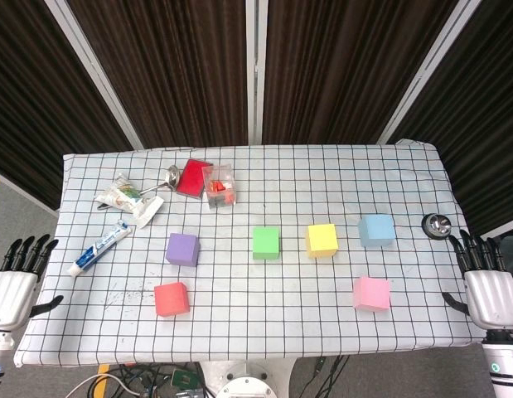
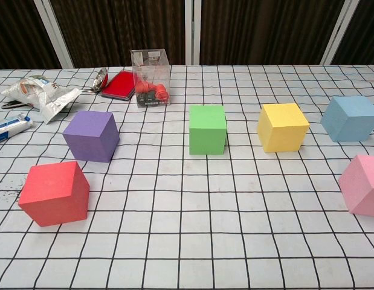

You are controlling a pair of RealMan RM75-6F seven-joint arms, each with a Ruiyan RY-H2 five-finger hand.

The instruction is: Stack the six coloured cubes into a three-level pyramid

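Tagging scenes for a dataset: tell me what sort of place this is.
Probably a robot lab or test station, not a home: a table under a black-gridded white cloth, dark curtains behind it, cables on the floor below, and foam cubes laid out like the green cube.

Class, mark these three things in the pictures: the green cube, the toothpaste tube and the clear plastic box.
green cube (image 1: 266, 242), head view, on its top face.
toothpaste tube (image 1: 99, 247), head view, on the middle of its body.
clear plastic box (image 2: 150, 77), chest view, on its front wall.
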